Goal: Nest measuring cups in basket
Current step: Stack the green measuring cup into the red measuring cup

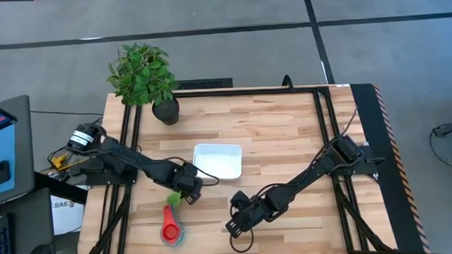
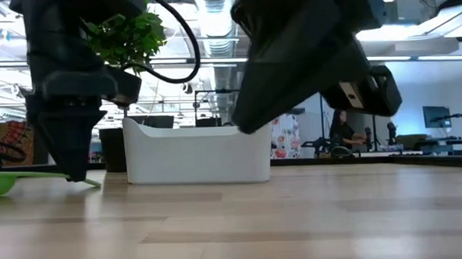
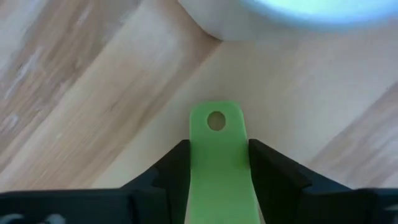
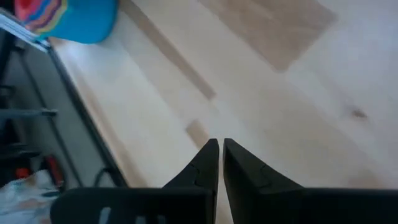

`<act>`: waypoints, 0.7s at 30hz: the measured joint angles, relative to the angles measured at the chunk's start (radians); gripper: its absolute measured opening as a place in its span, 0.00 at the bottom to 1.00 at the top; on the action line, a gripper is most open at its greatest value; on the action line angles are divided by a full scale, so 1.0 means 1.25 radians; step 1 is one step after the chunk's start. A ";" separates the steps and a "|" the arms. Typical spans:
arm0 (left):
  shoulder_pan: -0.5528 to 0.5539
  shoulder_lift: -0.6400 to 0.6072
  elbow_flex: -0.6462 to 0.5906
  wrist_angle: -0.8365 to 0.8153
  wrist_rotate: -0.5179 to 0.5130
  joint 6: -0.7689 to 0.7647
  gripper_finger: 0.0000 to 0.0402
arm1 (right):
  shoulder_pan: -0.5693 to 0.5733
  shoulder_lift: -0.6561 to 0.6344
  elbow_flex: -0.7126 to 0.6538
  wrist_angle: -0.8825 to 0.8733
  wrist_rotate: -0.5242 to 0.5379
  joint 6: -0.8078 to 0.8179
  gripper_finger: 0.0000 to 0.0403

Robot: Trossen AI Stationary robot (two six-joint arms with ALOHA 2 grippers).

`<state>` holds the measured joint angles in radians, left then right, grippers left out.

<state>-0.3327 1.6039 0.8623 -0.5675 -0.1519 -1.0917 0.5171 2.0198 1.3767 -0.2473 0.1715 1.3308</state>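
Pale wooden planks form my work table (image 1: 286,132), framed by black rails, with a leafy green plant in a black pot (image 1: 165,110) at its far left corner and a grey floor around it. My left gripper (image 1: 184,190) sits low over the table just beside the near left corner of the small shallow white plastic basket (image 1: 218,160); its two dark fingers (image 3: 171,177) stand on either side of the flat handle of the green plastic measuring cup (image 3: 217,162), pressed against its edges, so I judge that they grip the handle. The green cup lies flat on the wood, its handle end with the hanging hole pointing toward the basket wall. The other cups, a nested stack with a red plastic cup (image 1: 169,223) on top of blue ones, lie near the front edge, apart from the basket. My right gripper (image 4: 217,155) waits to the right of the stack with its fingers nearly together and nothing between them. To do this step well I should confirm the grip is square on the handle, lift straight up until the bowl clears the basket rim, then carry it over the basket's middle and lower it level before letting go. A skewed hold would probably let the cup swing and catch the rim.
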 joint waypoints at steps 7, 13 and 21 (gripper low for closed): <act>0.027 -0.008 0.018 -0.025 0.048 -0.017 0.37 | -0.008 -0.043 -0.001 -0.053 0.011 -0.058 0.12; 0.026 -0.051 0.118 -0.166 0.026 -0.024 0.35 | -0.018 -0.084 -0.005 -0.084 0.035 -0.096 0.12; 0.019 -0.133 0.236 -0.213 -0.118 -0.065 0.35 | -0.040 -0.107 -0.006 0.049 0.073 -0.184 0.13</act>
<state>-0.3088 1.4380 1.1569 -0.8334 -0.2989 -1.1726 0.4668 1.8856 1.3693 -0.1860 0.2628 1.1011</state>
